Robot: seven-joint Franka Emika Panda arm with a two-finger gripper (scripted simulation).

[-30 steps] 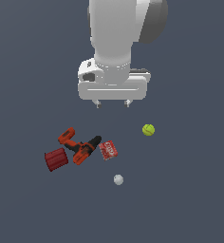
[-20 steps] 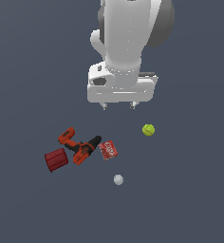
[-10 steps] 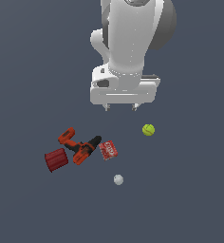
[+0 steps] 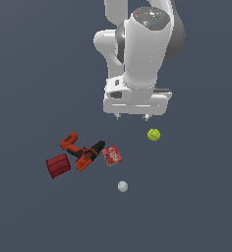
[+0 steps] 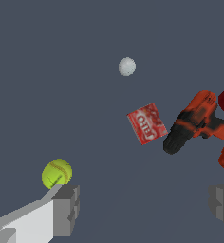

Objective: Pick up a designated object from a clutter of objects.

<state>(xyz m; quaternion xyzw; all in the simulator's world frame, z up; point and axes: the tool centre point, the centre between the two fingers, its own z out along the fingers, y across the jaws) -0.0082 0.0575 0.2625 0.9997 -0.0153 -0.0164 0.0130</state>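
Note:
The designated object, a small yellow-green ball (image 4: 154, 134), lies on the dark floor toward the exterior view's right; the wrist view shows the ball (image 5: 57, 173) just beyond one fingertip (image 5: 66, 209). My gripper (image 4: 132, 117) hangs open above the floor, a little to the exterior view's left of the ball, with nothing between its fingers. The rest of the clutter lies apart from it: an orange-red and black power drill (image 4: 82, 152), a dark red ribbed cylinder (image 4: 58, 165), a small red box (image 4: 112, 155) with white print, and a small grey-white ball (image 4: 122, 186).
The drill (image 5: 199, 123), the red box (image 5: 146, 123) and the grey-white ball (image 5: 126, 66) also show in the wrist view, all away from the fingers. The floor is a uniform dark grey surface with no visible edges.
The arm and gripper have shifted toward the exterior view's right and slightly lower, closer to the yellow-green ball. None of the objects has moved.

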